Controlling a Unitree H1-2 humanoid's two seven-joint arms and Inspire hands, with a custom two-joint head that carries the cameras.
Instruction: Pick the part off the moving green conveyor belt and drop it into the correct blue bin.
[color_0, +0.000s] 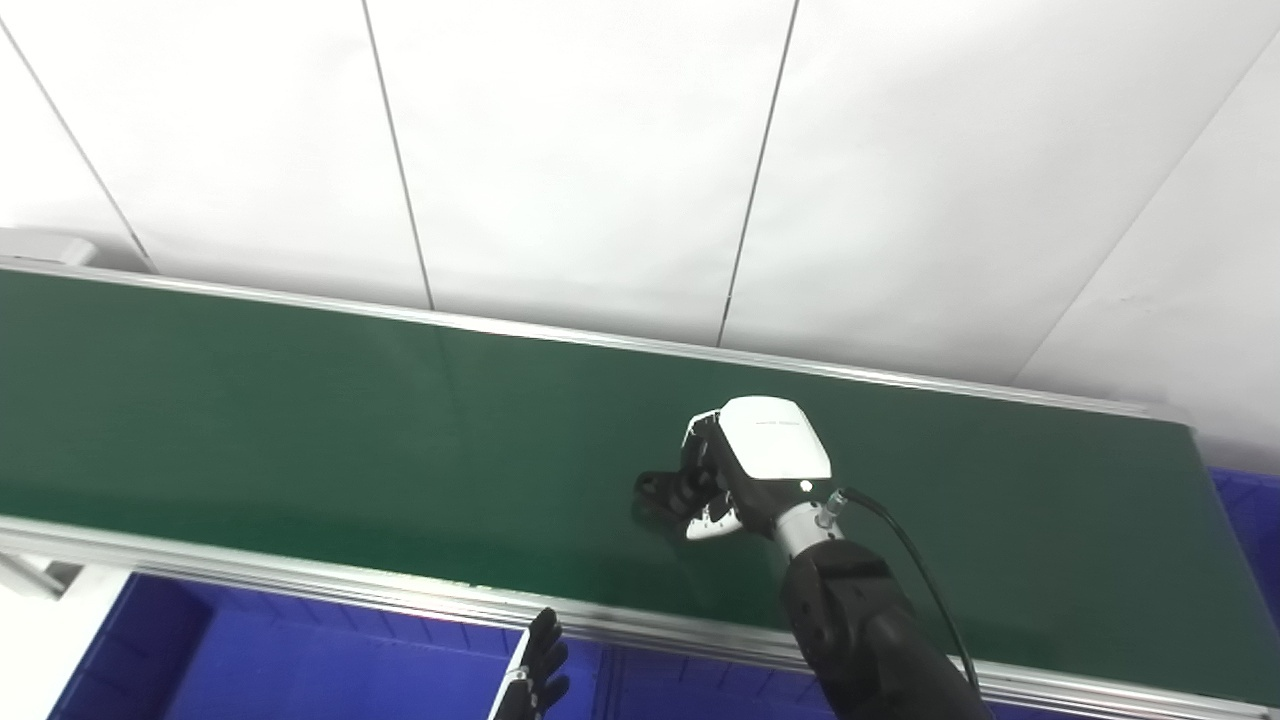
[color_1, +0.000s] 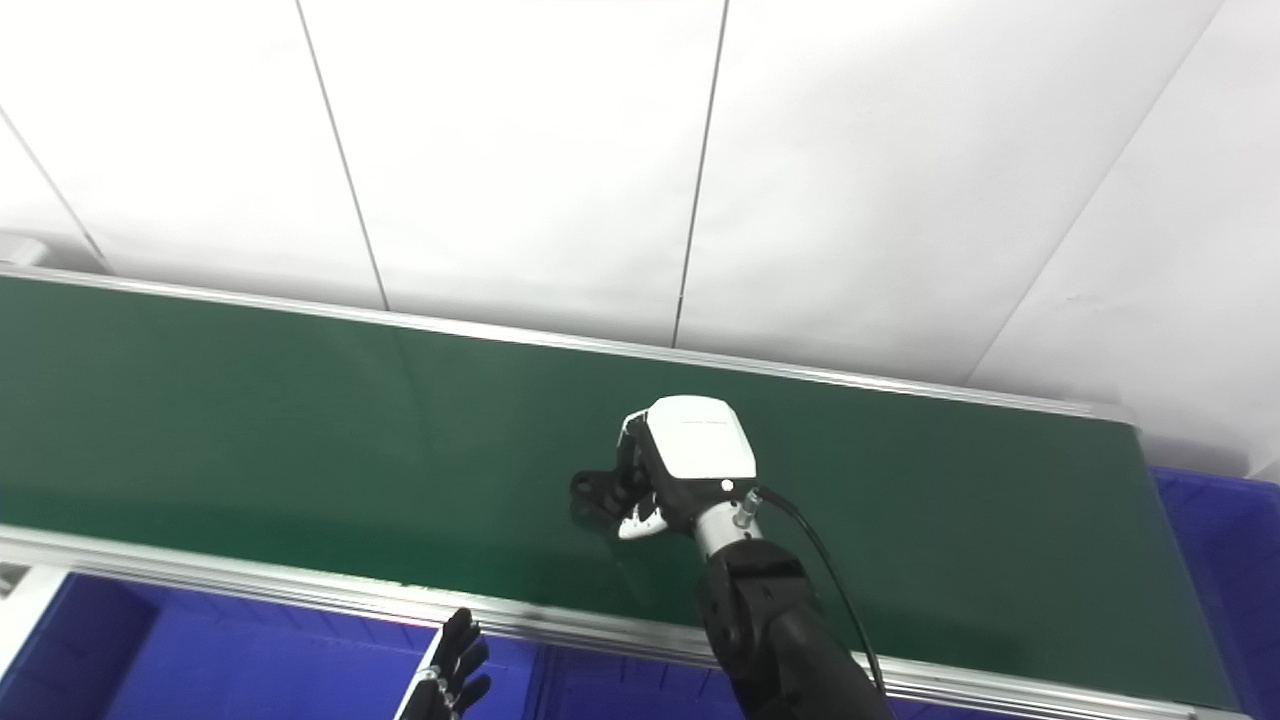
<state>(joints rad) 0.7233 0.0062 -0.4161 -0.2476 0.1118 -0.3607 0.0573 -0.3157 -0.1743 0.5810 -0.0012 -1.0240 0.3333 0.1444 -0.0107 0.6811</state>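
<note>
Curling its fingers down onto the belt, the right hand (color_0: 745, 468) seems to pinch a small dark part (color_0: 655, 490) around the middle of the conveyor belt's (color_0: 300, 420) width, palm down, likely to trap it as it travels. The left hand (color_0: 538, 672) waits low, fingers loosely together, over the blue bin (color_0: 250, 650) beneath the belt's front edge, whether holding anything I cannot tell.
</note>
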